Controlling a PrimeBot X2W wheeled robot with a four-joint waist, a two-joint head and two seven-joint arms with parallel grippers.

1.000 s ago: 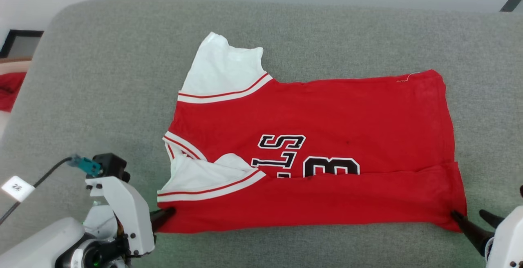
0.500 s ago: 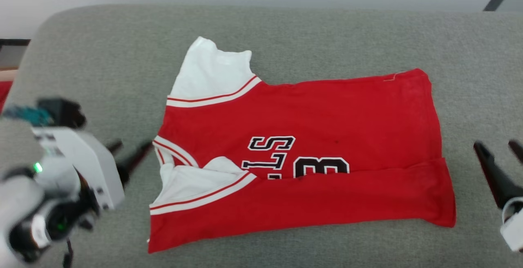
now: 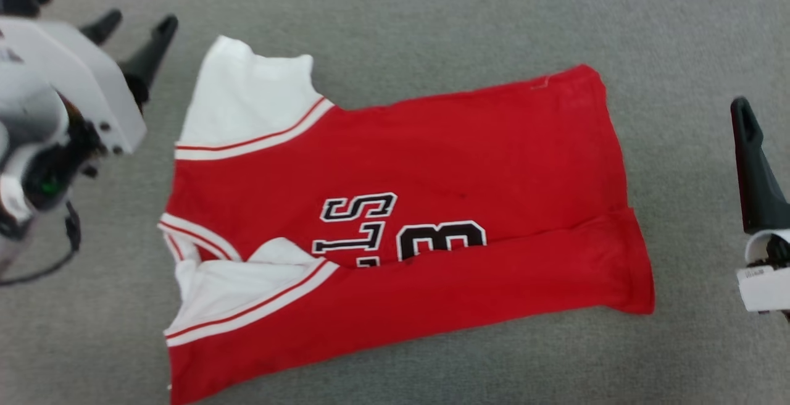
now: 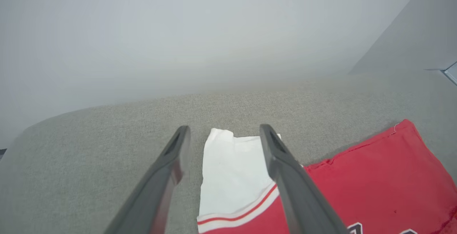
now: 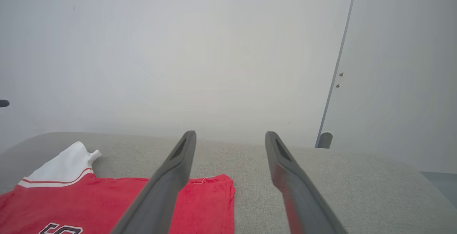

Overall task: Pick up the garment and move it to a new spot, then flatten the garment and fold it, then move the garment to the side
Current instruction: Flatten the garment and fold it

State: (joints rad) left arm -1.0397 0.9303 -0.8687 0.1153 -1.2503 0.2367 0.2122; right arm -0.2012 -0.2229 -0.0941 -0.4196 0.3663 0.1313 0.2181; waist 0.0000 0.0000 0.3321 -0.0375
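The garment [image 3: 432, 164] lies flat on the grey cushion [image 3: 432, 16], collar end to the left and hem to the right. Its near long edge is already turned over as a red flap [image 3: 469, 294] that covers the lower part of the letters [image 3: 395, 226], and the near sleeve [image 3: 222, 281] is folded in with it. The step in hand therefore looks like the second lengthwise fold, bringing the far edge towards the near.

The right gripper [image 5: 231, 136] hangs to the right of the hem, clear of the cloth, with its fingers spread wide and nothing in them. Farther off, the left gripper [image 3: 141, 20] hovers just left of the far sleeve [image 3: 247, 90], also wide apart and empty.

To fold well, the left gripper should pinch at the far shoulder, not the loose sleeve tip, and the right gripper should pinch the far hem corner [image 3: 586, 81]. Both should take both layers, lift together and only a little, and keep the cloth taut between them. The far edge should then land parallel to the flap without dragging it. The white sleeve is the part likeliest to flop askew.

A second ago both grippers sat at the near corners of the flap, the left one closed on the near left corner. Now both have let go and risen farther off, and the flap stays as laid. The head view itself has shifted, so the garment's more leftward, more tilted place in it is the camera's doing.
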